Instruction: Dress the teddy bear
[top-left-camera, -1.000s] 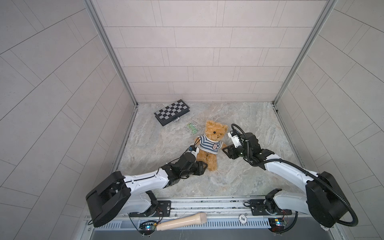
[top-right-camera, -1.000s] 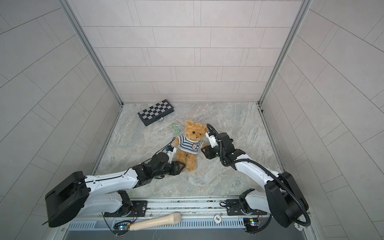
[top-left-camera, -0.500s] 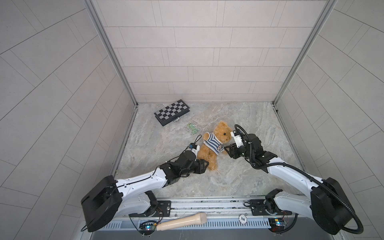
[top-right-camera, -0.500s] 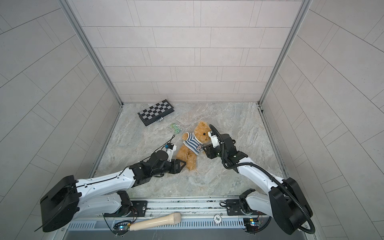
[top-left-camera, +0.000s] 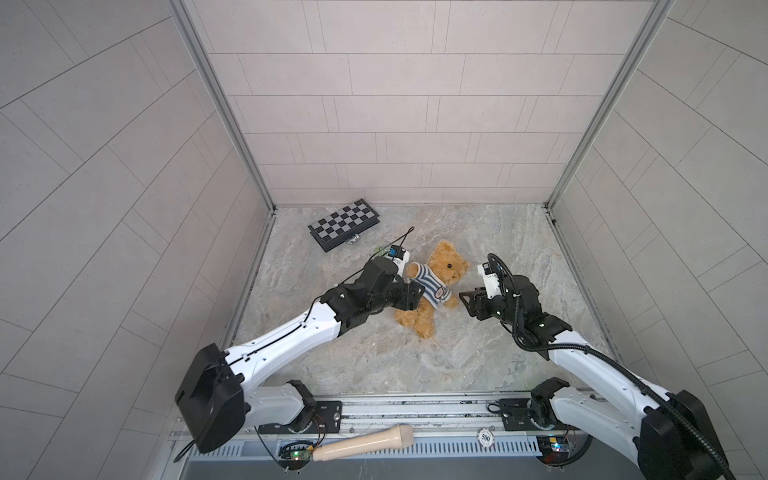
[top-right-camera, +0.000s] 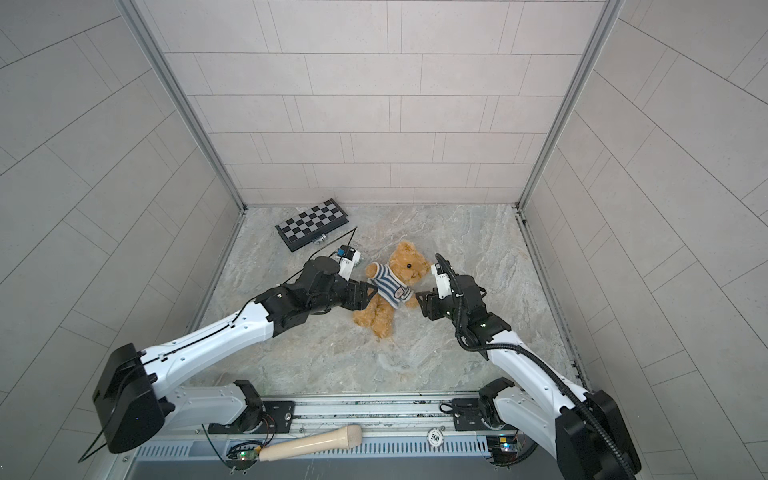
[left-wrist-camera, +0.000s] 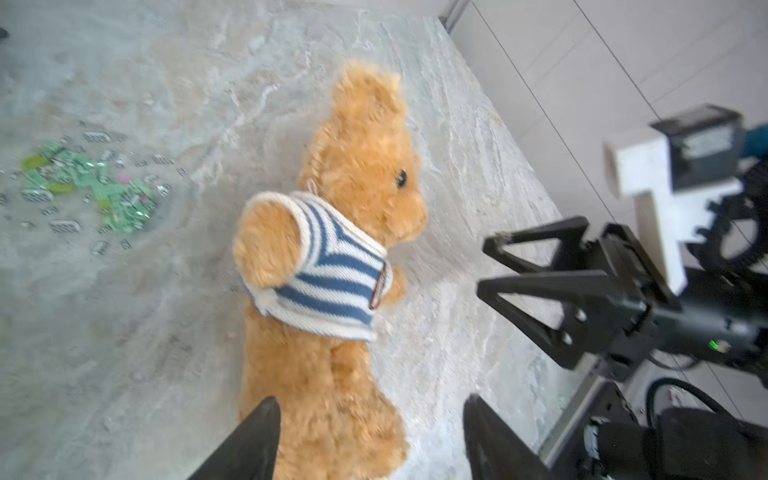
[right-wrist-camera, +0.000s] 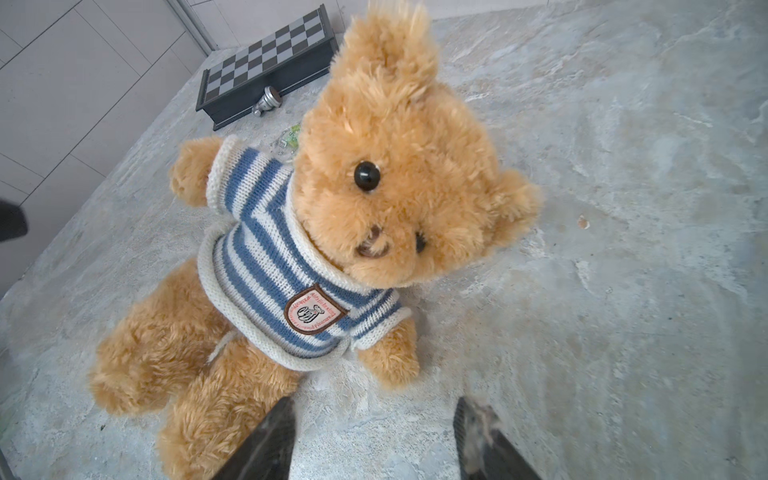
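Since the teddy bear (top-left-camera: 446, 264) lay near the chessboard (top-left-camera: 344, 223) with its striped sweater (top-left-camera: 432, 286) on, dressing seemed finished; the left gripper (top-left-camera: 417, 296) and right gripper (top-left-camera: 463, 302) stood open, holding nothing, so withdrawal seemed next.

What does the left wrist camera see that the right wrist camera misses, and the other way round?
Only the left wrist view: the right end effector, jaws apart, pointing at the teddy bear from the side, plus the full spread of green bits. Only the right wrist view: the chessboard, a silver piece beside it, and the bear's two eyes and sweater badge face-on. Both: the bear in its striped sweater lying on the marble surface.
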